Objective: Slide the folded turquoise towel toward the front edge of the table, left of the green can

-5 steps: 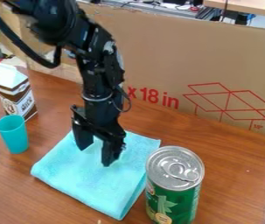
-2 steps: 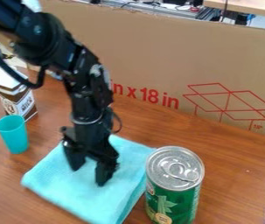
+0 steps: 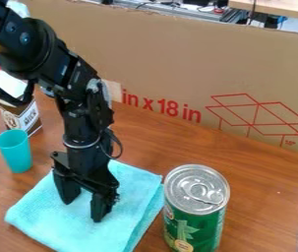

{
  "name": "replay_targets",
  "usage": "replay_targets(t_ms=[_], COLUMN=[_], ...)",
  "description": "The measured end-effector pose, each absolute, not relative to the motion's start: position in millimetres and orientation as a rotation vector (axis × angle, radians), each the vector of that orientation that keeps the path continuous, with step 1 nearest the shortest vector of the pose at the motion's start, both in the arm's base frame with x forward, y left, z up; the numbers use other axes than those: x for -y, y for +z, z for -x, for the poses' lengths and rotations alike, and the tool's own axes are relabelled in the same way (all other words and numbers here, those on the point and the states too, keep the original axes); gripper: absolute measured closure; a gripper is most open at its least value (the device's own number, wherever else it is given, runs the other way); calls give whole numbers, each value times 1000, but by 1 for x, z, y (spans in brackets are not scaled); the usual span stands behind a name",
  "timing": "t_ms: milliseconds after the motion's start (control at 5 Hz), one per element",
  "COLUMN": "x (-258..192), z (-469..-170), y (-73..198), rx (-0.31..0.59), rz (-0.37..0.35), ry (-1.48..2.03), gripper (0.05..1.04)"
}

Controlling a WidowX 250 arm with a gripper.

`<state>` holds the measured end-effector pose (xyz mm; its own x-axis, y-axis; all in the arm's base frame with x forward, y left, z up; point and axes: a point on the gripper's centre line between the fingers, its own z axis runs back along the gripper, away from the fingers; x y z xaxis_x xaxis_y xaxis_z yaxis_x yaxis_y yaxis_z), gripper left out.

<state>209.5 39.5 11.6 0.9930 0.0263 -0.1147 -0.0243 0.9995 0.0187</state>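
1. We see the black arm point(image 3: 72, 113) come in from the upper left, its gripper point(image 3: 82, 211) pointing down at the folded light-blue cloth point(image 3: 43, 221).
2. We see the jaws partly open, their 2 fingers apart, with the tips down at the cloth; we make out a flat patch of it between them and no fold pinched.
3. We find the cloth lying on the brown wooden bench point(image 3: 263, 172), in the lower left of the view, its layered edge facing the can.
4. We see the green can point(image 3: 195, 221) upright just beside the cloth, on its right, with a silver pull-tab lid.
5. We have a teal cup point(image 3: 16, 155) standing left of the gripper, and behind it a brown-and-white carton point(image 3: 26, 118), partly hidden by the arm's black cable.
6. We see a cardboard sheet point(image 3: 243, 64) with red markings upright behind the bench.
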Motion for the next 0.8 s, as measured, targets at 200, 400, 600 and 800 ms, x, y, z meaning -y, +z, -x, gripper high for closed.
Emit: replay_targets(t_ms=[200,400,600,800], x=[-45,-40,-35,-35], z=[-188,-169,-149,-148], y=[11,10,12,12], rx=[-147,-203,-250,-255], rz=[39,59,70,70], ry=[-10,-28,-27,-26], gripper=[82,82,82,82])
